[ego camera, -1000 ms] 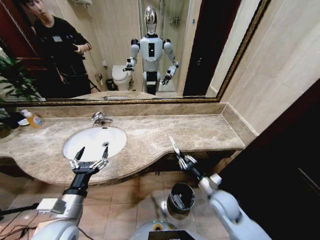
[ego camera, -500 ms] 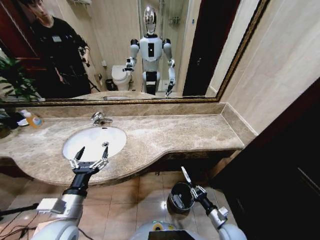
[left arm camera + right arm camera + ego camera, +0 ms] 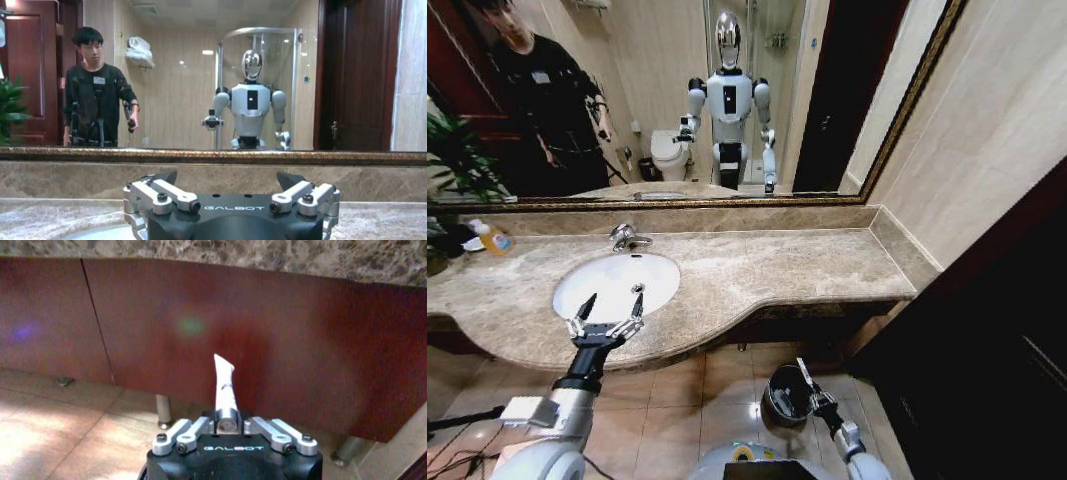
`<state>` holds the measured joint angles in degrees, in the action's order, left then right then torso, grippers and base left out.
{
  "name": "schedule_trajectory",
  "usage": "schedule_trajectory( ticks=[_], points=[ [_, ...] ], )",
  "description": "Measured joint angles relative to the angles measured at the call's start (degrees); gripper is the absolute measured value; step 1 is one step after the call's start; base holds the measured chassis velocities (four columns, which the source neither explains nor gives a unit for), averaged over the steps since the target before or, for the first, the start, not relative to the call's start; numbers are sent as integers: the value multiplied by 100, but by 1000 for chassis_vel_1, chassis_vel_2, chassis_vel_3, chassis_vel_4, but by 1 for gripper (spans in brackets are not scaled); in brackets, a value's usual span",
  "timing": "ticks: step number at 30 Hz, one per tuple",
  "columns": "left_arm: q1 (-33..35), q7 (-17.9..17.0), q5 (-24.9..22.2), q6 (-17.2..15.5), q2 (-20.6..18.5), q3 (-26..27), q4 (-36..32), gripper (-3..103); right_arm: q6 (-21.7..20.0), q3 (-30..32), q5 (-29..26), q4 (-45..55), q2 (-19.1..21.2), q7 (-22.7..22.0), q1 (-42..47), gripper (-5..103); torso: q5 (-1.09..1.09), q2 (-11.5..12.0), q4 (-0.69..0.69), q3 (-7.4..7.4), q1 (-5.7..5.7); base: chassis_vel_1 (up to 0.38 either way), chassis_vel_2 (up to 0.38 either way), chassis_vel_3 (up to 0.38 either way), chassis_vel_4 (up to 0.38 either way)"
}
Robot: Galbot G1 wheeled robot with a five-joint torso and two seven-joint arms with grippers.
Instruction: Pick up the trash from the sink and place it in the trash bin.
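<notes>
Trash bin (image 3: 789,394) inside too dark to read — right arm cut off.

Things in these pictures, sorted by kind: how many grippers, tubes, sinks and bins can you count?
Grippers: 2, left gripper and right gripper
Toiletry tubes: 1, white tube
Sinks: 1, sink
Trash bins: 1, trash bin
Total: 5

Trash bin (image 3: 789,395) on floor, below sink (image 3: 615,284) counter.

A gold-framed mirror (image 3: 677,100) spans beige tiled walls (image 3: 987,130); brown floor tiles (image 3: 697,385) lie below, perhaps glossy.
</notes>
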<state>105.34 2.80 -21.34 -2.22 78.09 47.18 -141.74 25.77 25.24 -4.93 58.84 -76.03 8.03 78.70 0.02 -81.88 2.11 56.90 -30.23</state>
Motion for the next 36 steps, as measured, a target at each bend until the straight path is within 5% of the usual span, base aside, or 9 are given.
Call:
schedule_trajectory(
  ticks=[3, 4, 12, 13, 15, 25, 31, 36],
  points=[
    [0, 0, 0, 0, 0, 0, 0, 100, -65, -24, 37, -59, -18, -42, -50, 17, -4, 0, 0, 0, 0, 0, 0, 0, 0],
    [0, 0, 0, 0, 0, 0, 0, 100, -85, -43, 65, -92, -29, -55, -73, 28, -3, 0, 0, 0, 0, 0, 0, 0, 0],
    [0, 0, 0, 0, 0, 0, 0, 100, -84, -70, 166, -164, -142, -139, -146, 49, -3, 0, 0, 0, 0, 0, 0, 0, 0],
    [0, 0, 0, 0, 0, 0, 0, 100, -82, -81, 169, -159, -157, -173, -150, 60, -2, 0, 0, 0, 0, 0, 0, 0, 0],
    [0, 0, 0, 0, 0, 0, 0, 100, -81, -91, 171, -138, -174, -203, -147, 60, -2, 0, 0, 0, 0, 0, 0, 0, 0],
    [0, 0, 0, 0, 0, 0, 0, 100, -105, -103, 168, 23, -233, -247, -68, 99, -2, 0, 0, 0, 0, 0, 0, 0, 0],
    [0, 0, 0, 0, 0, 0, 0, 100, -146, -74, 144, 290, -179, -249, 70, 100, -2, 0, 0, 0, 0, 0, 0, 0, 0],
    [0, 0, 0, 0, 0, 0, 0, 100, -728, 117, -215, 1399, -28, -295, 448, 100, -2, 0, 0, 0, 0, 0, 0, 0, 0]
  ],
)
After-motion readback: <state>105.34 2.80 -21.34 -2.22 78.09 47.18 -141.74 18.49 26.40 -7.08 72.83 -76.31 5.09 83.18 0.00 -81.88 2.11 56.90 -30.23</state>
